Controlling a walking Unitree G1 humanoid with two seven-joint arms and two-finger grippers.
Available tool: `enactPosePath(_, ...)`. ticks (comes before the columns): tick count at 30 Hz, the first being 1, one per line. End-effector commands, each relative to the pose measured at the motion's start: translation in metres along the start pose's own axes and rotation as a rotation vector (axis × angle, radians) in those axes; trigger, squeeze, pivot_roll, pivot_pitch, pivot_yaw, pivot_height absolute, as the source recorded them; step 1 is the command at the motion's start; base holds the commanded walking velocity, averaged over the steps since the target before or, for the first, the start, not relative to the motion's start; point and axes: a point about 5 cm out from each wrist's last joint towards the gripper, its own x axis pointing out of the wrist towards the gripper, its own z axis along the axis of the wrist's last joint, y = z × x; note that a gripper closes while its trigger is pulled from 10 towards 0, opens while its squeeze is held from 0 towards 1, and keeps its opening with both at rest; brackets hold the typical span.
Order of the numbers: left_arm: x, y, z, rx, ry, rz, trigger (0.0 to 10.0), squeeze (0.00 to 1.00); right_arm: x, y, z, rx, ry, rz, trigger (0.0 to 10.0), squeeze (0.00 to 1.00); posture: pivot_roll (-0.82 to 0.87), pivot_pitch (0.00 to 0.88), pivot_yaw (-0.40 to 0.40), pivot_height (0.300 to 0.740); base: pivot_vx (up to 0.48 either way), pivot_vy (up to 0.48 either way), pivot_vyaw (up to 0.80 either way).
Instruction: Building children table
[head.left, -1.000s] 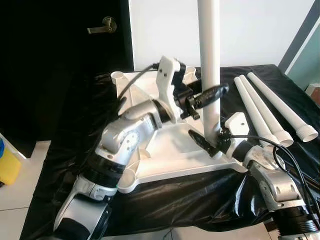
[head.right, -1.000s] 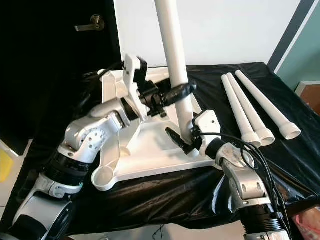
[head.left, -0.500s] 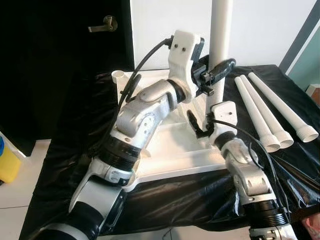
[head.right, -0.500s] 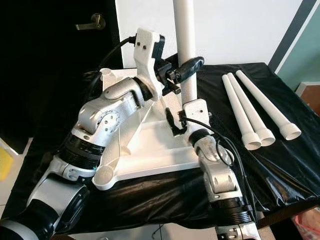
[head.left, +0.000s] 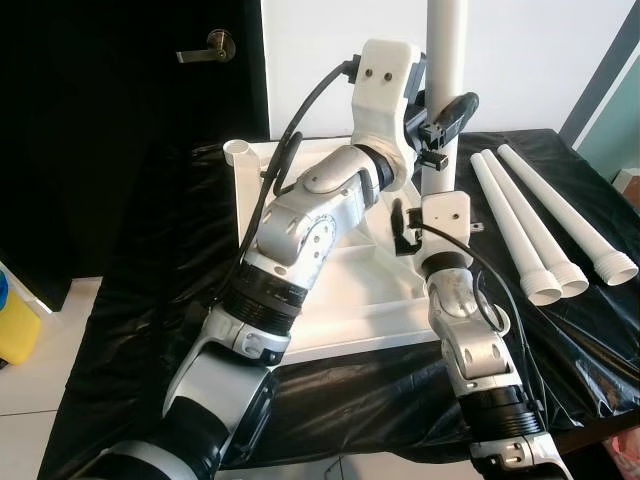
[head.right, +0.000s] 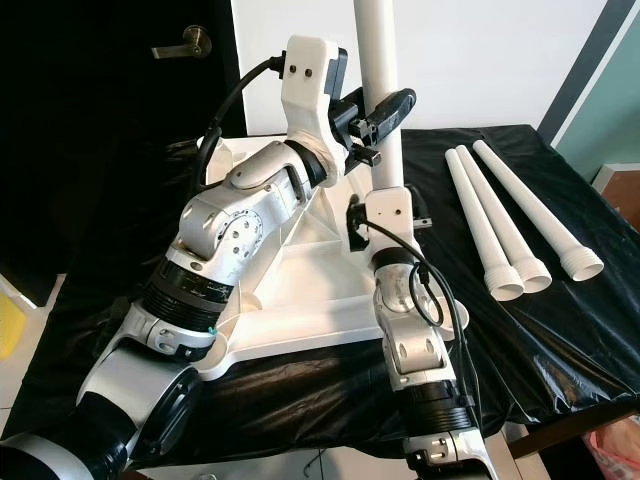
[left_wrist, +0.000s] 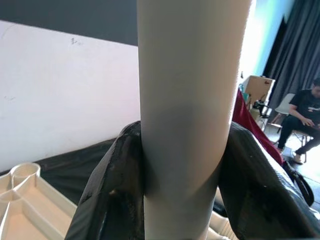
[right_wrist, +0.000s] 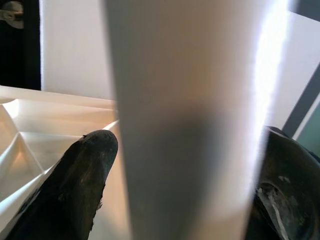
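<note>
Leg upright — long axis vertical | left fingers clamped on it | right fingers open around it lower — tabletop beneath

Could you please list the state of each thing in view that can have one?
Upright leg: vertical, gripped by the left gripper only.
Left gripper: shut on the upright leg, higher up.
Right gripper: open around the upright leg, lower down.
Tabletop: upside down on the black cloth.
Three spare legs: lying loose, unattached.
Door: shut.
</note>
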Motion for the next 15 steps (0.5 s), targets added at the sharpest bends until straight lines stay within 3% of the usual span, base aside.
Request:
enactPosePath(1,0.0028,-0.0019,0.0041,0.017,0.000,0.000,10.0,0.00,0.0007,-0.0015,-0.0015,0.002,0.001,-0.018,10.0,0.00,0.01,0.000,-0.036,0.740,0.000,0.000,0.00)
enactPosePath(15,0.0047,-0.0086,0.0057,0.001,-0.010,-0.013,10.0,0.00,0.0079,0.0014,0.0007,0.023,-0.018,-0.071,10.0,0.00,0.01,0.000,-0.036,0.740,0.000,0.000,0.00)
